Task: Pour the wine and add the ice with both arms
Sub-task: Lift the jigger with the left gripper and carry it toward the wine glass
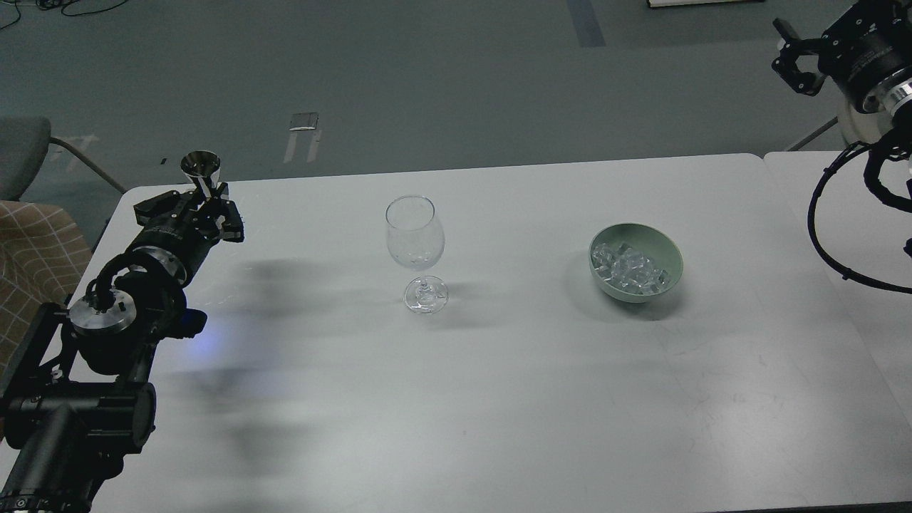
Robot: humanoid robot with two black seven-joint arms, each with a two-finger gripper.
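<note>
Wine glass (415, 242): standing empty at table centre; no pouring is showing.
Ice (630, 269): lying heaped in the green bowl (670, 251), at 3 o'clock from the glass, untouched.
Left gripper (201, 194): clamping a metal jigger (200, 165) at 9 o'clock, well apart from the glass.
Right gripper (792, 60): hovering at 1 o'clock off the table; fingers open and empty.
Progress: both steps are seemingly remaining.
</note>
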